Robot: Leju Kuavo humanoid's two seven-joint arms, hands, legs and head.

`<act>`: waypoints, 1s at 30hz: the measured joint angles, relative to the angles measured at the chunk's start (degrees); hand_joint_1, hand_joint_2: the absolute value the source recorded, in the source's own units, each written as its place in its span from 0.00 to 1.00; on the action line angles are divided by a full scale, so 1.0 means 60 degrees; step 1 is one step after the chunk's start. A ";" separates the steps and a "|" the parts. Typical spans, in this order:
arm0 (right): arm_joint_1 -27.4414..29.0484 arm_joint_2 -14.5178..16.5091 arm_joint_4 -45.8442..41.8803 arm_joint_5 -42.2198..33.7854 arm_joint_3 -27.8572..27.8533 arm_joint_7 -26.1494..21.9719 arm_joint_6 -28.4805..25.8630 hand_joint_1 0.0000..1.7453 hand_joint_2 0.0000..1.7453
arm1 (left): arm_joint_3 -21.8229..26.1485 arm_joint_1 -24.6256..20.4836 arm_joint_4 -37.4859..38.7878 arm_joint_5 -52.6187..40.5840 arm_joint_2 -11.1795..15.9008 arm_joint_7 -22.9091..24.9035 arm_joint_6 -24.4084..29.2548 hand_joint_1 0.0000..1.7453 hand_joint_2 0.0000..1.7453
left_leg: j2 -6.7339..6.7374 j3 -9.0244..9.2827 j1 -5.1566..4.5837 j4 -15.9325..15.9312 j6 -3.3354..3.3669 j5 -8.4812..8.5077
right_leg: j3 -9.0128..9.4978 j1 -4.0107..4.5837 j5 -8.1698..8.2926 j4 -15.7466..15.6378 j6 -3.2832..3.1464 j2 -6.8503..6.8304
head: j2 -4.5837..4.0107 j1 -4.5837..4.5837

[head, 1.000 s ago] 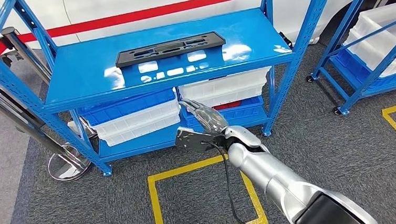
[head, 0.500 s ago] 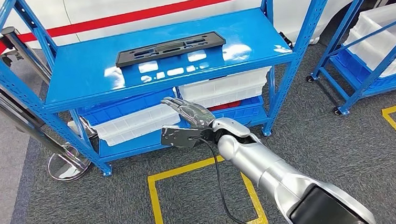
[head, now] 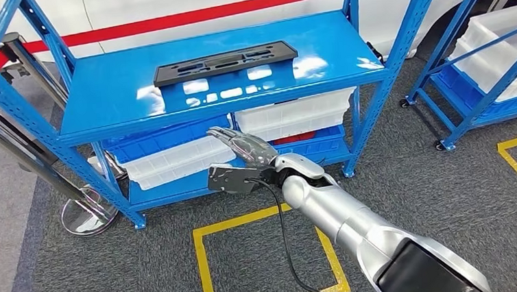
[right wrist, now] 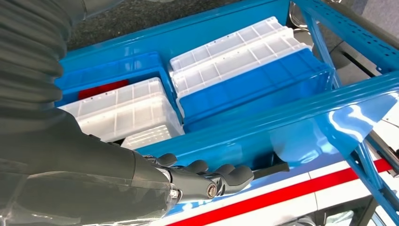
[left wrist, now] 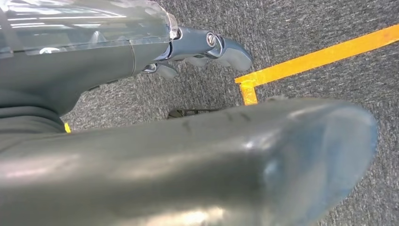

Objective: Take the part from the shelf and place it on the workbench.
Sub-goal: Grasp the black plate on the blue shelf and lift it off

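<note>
— What sort of place is this?
— A workshop or factory floor: blue steel shelving [head: 217, 87] on wheels, stacked plastic bins [head: 174, 159], grey carpet with yellow floor markings [head: 261, 221].
— Anything else?
— A white car body [head: 184, 7] with a red stripe behind.

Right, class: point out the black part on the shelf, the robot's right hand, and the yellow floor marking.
black part [head: 224, 62], head view, middle of its flat top face.
right hand [head: 245, 147], head view, back of the hand, fingers stretched out.
yellow floor marking [head: 247, 219], head view, the line nearest the shelf.
</note>
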 joint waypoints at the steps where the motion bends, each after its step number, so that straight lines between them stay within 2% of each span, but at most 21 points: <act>1: -0.0019 0.0000 0.0000 -0.0019 0.0014 0.0001 0.0000 0.00 1.00 | -0.0002 0.0001 0.0000 -0.0005 0.0000 0.0011 -0.0005 0.00 0.00 | -0.0007 0.0030 0.0008 -0.0049 0.0059 -0.0046 | 0.0005 -0.0002 0.0039 0.0058 0.0052 -0.0001 | 0.0000 0.0000; 3: -0.0060 -0.0001 0.0000 -0.0054 0.0040 0.0001 0.0011 0.00 1.00 | -0.0004 0.0009 0.0000 -0.0004 0.0000 0.0036 -0.0011 0.00 0.00 | -0.0027 0.0164 0.0044 -0.0149 0.0183 -0.0113 | -0.0088 -0.0021 -0.0015 0.0343 0.0142 0.0005 | 0.0000 0.0003; 4: -0.0089 -0.0001 0.0001 -0.0083 0.0056 0.0000 0.0022 0.00 1.00 | -0.0004 0.0010 0.0000 -0.0002 -0.0001 0.0047 -0.0015 0.00 0.00 | -0.0032 0.0251 0.0052 -0.0167 0.0222 -0.0120 | -0.0255 -0.0031 -0.0192 0.0640 0.0175 0.0012 | 0.0000 0.0005; 7: -0.0116 -0.0006 0.0030 -0.0177 0.0098 0.0003 0.0081 0.00 1.00 | -0.0003 0.0018 0.0000 0.0042 -0.0001 0.0062 -0.0016 0.00 0.00 | -0.0033 0.0383 0.0059 -0.0160 0.0245 -0.0181 | -0.1287 -0.0071 -0.0904 0.2299 0.0255 0.0024 | 0.0000 0.0007; 8: -0.0098 -0.0008 0.0048 -0.0189 0.0116 0.0005 0.0101 0.00 1.00 | -0.0002 0.0038 0.0000 0.0057 -0.0001 0.0063 -0.0014 0.00 0.00 | -0.0042 0.0442 0.0064 -0.0154 0.0218 -0.0228 | -0.1574 -0.0086 -0.0958 0.2659 0.0273 0.0023 | 0.0000 0.0007; 9: -0.0081 -0.0008 0.0064 -0.0190 0.0137 0.0007 0.0117 0.00 1.00 | -0.0001 0.0060 0.0000 0.0067 -0.0002 0.0064 -0.0010 0.00 0.00 | -0.0053 0.0526 0.0075 -0.0147 0.0182 -0.0291 | -0.1697 -0.0103 -0.0850 0.2680 0.0284 0.0020 | 0.0000 0.0007; 10: -0.0070 -0.0006 0.0073 -0.0191 0.0159 0.0007 0.0127 0.00 1.00 | 0.0000 0.0079 0.0004 0.0070 -0.0005 0.0065 -0.0006 0.00 0.00 | -0.0065 0.0635 0.0090 -0.0139 0.0137 -0.0370 | -0.1620 -0.0123 -0.0583 0.2319 0.0292 0.0018 | 0.0000 0.0007; 12: -0.0064 -0.0004 0.0082 -0.0193 0.0195 0.0007 0.0138 0.00 1.00 | 0.0000 0.0092 0.0016 0.0073 -0.0016 0.0065 -0.0003 0.00 0.00 | -0.0075 0.0863 0.0119 -0.0126 0.0036 -0.0571 | -0.1153 -0.0162 0.0226 0.1000 0.0298 0.0004 | 0.0000 0.0008; 14: -0.0064 0.0003 0.0107 -0.0198 0.0224 0.0015 0.0148 0.00 1.00 | 0.0000 0.0076 0.0026 0.0077 -0.0023 0.0067 0.0003 0.00 0.00 | -0.0079 0.0993 0.0115 -0.0152 -0.0100 -0.0738 | -0.0858 -0.0127 0.0641 0.0125 0.0172 -0.0007 | 0.0000 0.0010; 17: -0.0060 0.0027 0.0133 -0.0229 0.0251 0.0042 0.0151 0.00 1.00 | 0.0000 0.0061 0.0031 0.0076 -0.0023 0.0078 0.0007 0.00 0.00 | -0.0075 0.0999 0.0116 0.0075 -0.0321 -0.0677 | -0.0698 -0.0075 0.0524 -0.0062 -0.0128 0.0029 | 0.0000 0.0004; 18: -0.0057 0.0035 0.0138 -0.0252 0.0255 0.0047 0.0150 0.00 1.00 | -0.0001 0.0057 0.0037 0.0073 -0.0023 0.0084 0.0007 0.00 0.00 | -0.0071 0.0846 0.0127 0.0439 -0.0374 -0.0536 | -0.0578 -0.0085 0.0446 -0.0086 -0.0207 0.0039 | 0.0000 0.0004; 20: -0.0048 0.0051 0.0156 -0.0307 0.0266 0.0051 0.0152 0.00 1.00 | -0.0003 0.0044 0.0051 0.0067 -0.0023 0.0106 0.0007 0.00 0.00 | -0.0060 0.0154 0.0152 0.1551 -0.0435 -0.0376 | -0.0286 -0.0085 0.0241 -0.0126 -0.0315 0.0047 | 0.0000 0.0001; 21: -0.0030 0.0051 0.0172 -0.0330 0.0276 0.0053 0.0154 0.00 1.00 | -0.0004 0.0048 0.0056 0.0066 -0.0023 0.0122 0.0007 0.00 0.00 | -0.0062 -0.0273 0.0156 0.2124 -0.0454 -0.0504 | -0.0125 -0.0072 0.0110 -0.0135 -0.0346 0.0046 | 0.0000 0.0000; 23: 0.0032 0.0051 0.0213 -0.0349 0.0303 0.0053 0.0156 0.00 1.00 | -0.0003 0.0088 0.0060 0.0062 -0.0023 0.0151 0.0007 0.00 0.00 | -0.0062 -0.0969 0.0158 0.2715 -0.0460 -0.1233 | 0.0230 -0.0035 -0.0185 -0.0143 -0.0378 0.0067 | 0.0000 -0.0001; 24: 0.0062 0.0052 0.0234 -0.0350 0.0316 0.0052 0.0156 0.00 1.00 | -0.0002 0.0111 0.0061 0.0060 -0.0023 0.0159 0.0007 0.00 0.00 | -0.0061 -0.1171 0.0155 0.2663 -0.0430 -0.1599 | 0.0435 -0.0012 -0.0346 -0.0143 -0.0387 0.0084 | 0.0000 0.0000; 25: 0.0083 0.0054 0.0253 -0.0350 0.0328 0.0051 0.0156 0.00 1.00 | -0.0001 0.0131 0.0063 0.0058 -0.0023 0.0163 0.0007 0.00 0.00 | -0.0061 -0.1265 0.0145 0.2369 -0.0377 -0.1770 | 0.0652 0.0012 -0.0514 -0.0144 -0.0391 0.0103 | 0.0000 0.0000; 26: 0.0098 0.0057 0.0271 -0.0351 0.0340 0.0049 0.0157 0.00 1.00 | 0.0000 0.0149 0.0064 0.0057 -0.0024 0.0166 0.0008 0.00 0.00 | -0.0063 -0.1289 0.0126 0.1869 -0.0296 -0.1577 | 0.0878 0.0042 -0.0694 -0.0150 -0.0392 0.0116 | 0.0000 0.0000; 27: 0.0113 0.0056 0.0292 -0.0354 0.0352 0.0047 0.0158 0.00 1.00 | 0.0000 0.0173 0.0065 0.0058 -0.0021 0.0170 0.0012 0.00 0.00 | -0.0064 -0.1268 0.0093 0.1236 -0.0198 -0.0913 | 0.1079 0.0063 -0.0874 -0.0156 -0.0390 0.0126 | 0.0000 0.0001; 28: 0.0137 0.0063 0.0313 -0.0358 0.0365 0.0044 0.0161 0.00 1.00 | 0.0000 0.0200 0.0066 0.0060 -0.0018 0.0176 0.0021 0.00 0.00 | -0.0084 -0.1226 0.0040 0.0649 -0.0122 -0.0069 | 0.1270 0.0084 -0.1058 -0.0160 -0.0367 0.0154 | 0.0000 0.0001; 29: 0.0159 0.0076 0.0330 -0.0361 0.0378 0.0039 0.0164 0.00 1.00 | 0.0000 0.0225 0.0066 0.0061 -0.0019 0.0184 0.0033 0.00 0.00 | -0.0098 -0.1159 -0.0016 0.0240 -0.0063 0.0633 | 0.1433 0.0091 -0.1227 -0.0191 -0.0328 0.0181 | 0.0000 0.0001; 30: 0.0170 0.0099 0.0341 -0.0361 0.0387 0.0036 0.0164 0.00 1.00 | 0.0000 0.0235 0.0066 0.0061 -0.0019 0.0191 0.0049 0.00 0.00 | -0.0112 -0.1080 -0.0069 0.0016 -0.0017 0.1067 | 0.1585 0.0080 -0.1337 -0.0204 -0.0278 0.0211 | 0.0000 0.0001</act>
